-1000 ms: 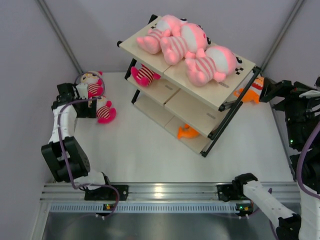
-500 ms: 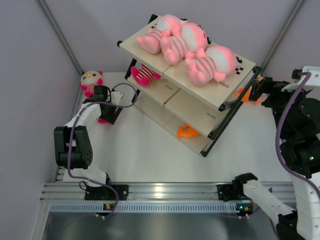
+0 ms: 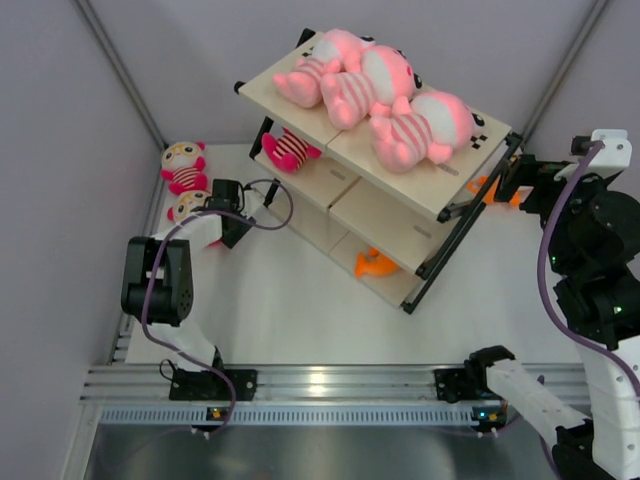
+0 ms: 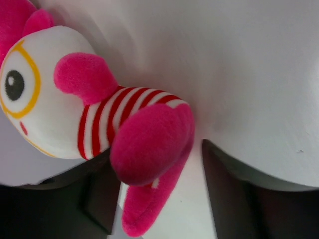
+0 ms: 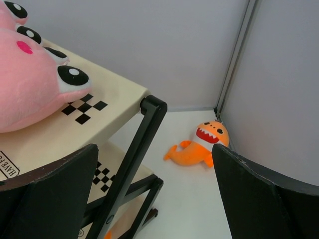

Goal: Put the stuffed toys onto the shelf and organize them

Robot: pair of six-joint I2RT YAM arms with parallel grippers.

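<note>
The shelf stands slanted mid-table with three large pale-pink toys on its top board. A hot-pink striped toy lies on the middle board and an orange toy on the bottom board. Two more hot-pink toys lie at the far left, one free and one at my left gripper. In the left wrist view that toy has its legs between my open left gripper. My right gripper is open and empty by the shelf's right corner. An orange toy lies on the table ahead of it.
Grey walls close in the table on the left, back and right, with a metal post in the right corner. The shelf's black frame leg crosses the right wrist view close to my right gripper.
My left arm swung right from the far-left toys and came down at the nearer hot-pink toy. My right arm sank and shifted slightly left towards the shelf corner.
</note>
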